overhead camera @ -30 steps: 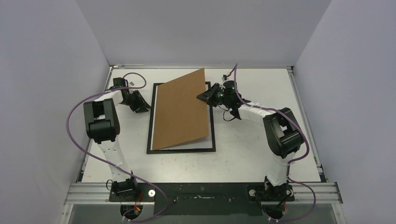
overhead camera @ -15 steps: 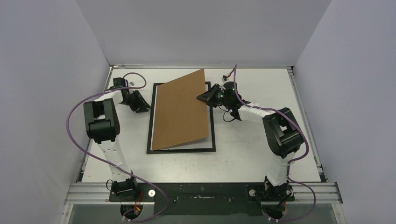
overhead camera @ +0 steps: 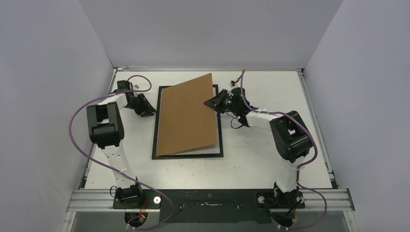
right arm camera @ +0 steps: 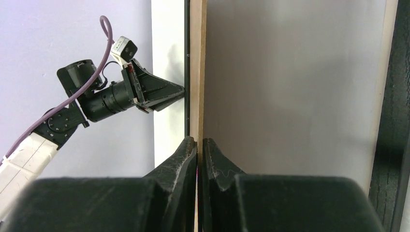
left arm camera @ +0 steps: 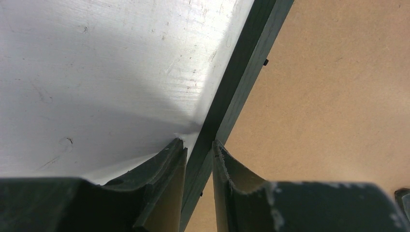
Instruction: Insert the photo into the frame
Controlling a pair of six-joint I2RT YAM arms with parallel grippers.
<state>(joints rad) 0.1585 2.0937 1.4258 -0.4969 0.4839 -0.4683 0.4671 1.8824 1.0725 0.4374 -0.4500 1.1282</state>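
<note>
- The frame lies flat mid-table, just where you had it a second ago.
- You can't make out the photo; only a pale strip shows under the board.
- Your left claw clamps the frame's left rail.
- Your right claw pinches the board's lifted right edge; its wrist has turned slightly.

Brown backing board — one edge clamped between my right jaws, raised, the panel sloping down toward my left jaws and filling the space just right of them. Scuffed white table — left of my left jaws, under both pairs.
</note>
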